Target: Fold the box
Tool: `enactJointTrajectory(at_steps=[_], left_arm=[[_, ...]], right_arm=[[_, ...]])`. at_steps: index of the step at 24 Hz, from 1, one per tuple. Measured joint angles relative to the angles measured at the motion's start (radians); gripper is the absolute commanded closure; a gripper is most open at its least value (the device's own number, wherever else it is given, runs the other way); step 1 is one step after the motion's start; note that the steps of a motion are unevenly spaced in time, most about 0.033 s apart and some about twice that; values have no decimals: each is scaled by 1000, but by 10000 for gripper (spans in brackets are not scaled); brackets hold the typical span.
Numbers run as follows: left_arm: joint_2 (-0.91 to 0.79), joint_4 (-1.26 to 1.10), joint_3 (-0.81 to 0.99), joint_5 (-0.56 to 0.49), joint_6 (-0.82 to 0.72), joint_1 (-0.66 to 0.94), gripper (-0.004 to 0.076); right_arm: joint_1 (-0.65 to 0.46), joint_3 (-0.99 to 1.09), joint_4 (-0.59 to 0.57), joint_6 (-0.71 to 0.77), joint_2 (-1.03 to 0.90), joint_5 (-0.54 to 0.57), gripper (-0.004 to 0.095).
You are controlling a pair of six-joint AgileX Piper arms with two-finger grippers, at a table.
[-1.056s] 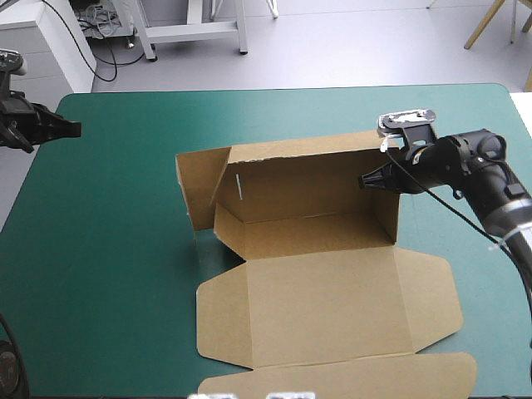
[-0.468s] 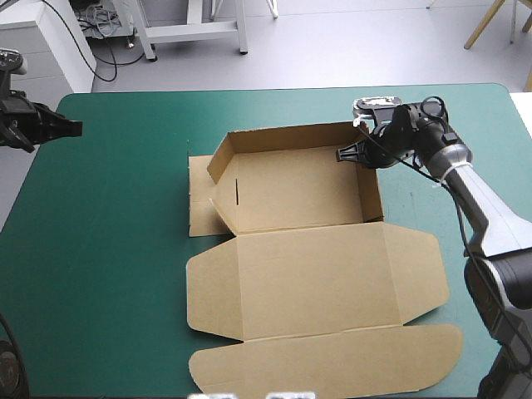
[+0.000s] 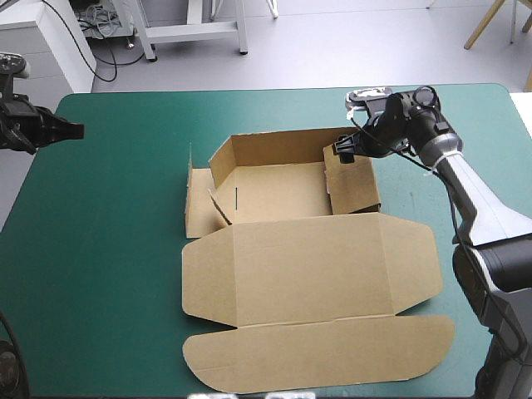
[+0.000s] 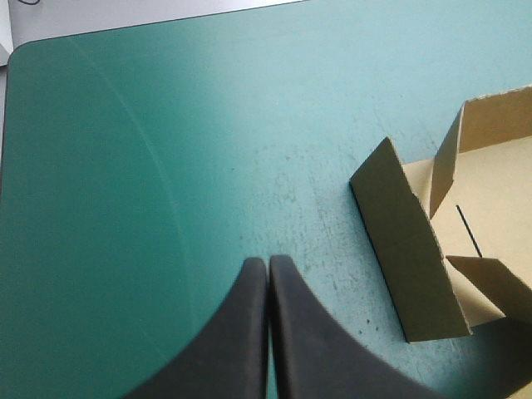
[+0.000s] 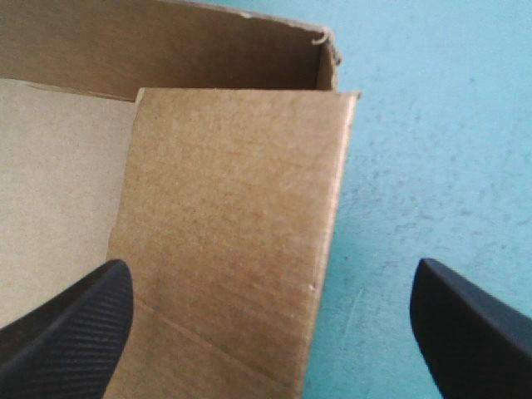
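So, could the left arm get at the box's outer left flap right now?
Probably yes: only bare teal-green cover lies between the left gripper and that flap, though it is shut.

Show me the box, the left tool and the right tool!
box (image 3: 307, 266): high view, on its flat lid.
left tool (image 4: 267, 264): left wrist view, where its shut fingertips meet.
right tool (image 5: 273, 268): right wrist view, midway between its open fingers.

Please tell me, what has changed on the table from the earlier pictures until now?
The right gripper moved left and toward the far edge of the table and pushed the right wall of the box inward. Its jaws now stand open on either side of that wall. The box slid a little left. The left gripper stayed shut at the left edge, and the lid stayed flat.
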Motion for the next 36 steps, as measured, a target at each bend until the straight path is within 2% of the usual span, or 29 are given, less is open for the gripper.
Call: enactJointTrajectory(at_steps=[5,11,14,18,24,36], left_arm=[[0,0,0,0,0,0,734],[0,0,1,0,3,0,734],[0,0,1,0,11,0,734],[0,0,1,0,13,0,734],[0,0,1,0,15,0,734],[0,0,1,0,15,0,734]], right_arm=[[0,-188,-48,-35,-24,184,21],[0,-251,-50,-42,-227,223,21],[0,-251,-9,-39,-349,231,21],[0,-255,-2,-38,-417,233,21],[0,-255,-4,-30,-351,233,21],[0,-253,-4,12,-39,227,21]])
